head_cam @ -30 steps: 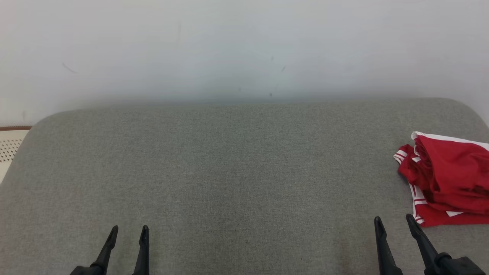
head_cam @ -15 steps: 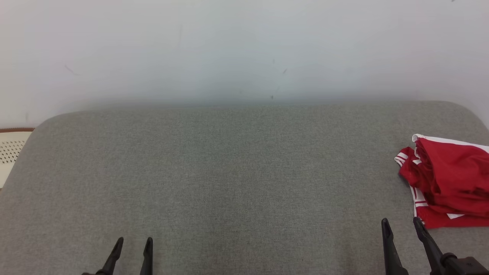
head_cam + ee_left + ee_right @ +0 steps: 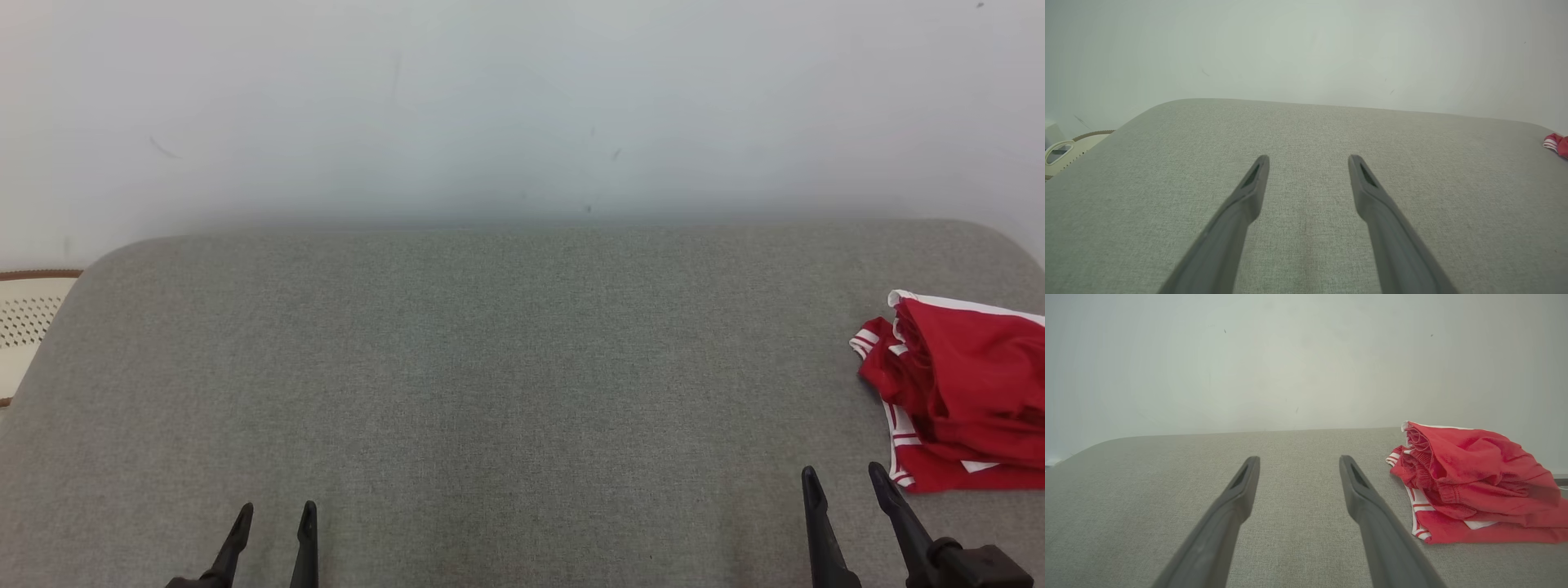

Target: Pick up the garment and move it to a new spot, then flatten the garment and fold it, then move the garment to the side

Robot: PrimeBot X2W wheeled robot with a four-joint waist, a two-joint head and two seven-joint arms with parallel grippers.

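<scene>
Grey cushion (image 3: 490,367) — L hand (image 3: 277,508), R hand (image 3: 842,470) low, pointing fwd, spread wide (both empty).

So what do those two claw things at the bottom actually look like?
Both the left end effector and right end effector are pairs of long, slim fingers, matte black, tapering to blunt tips. Up close the fingers look dark grey, each with a narrow slot near its tip. A blocky black base sits behind the right pair.
</scene>
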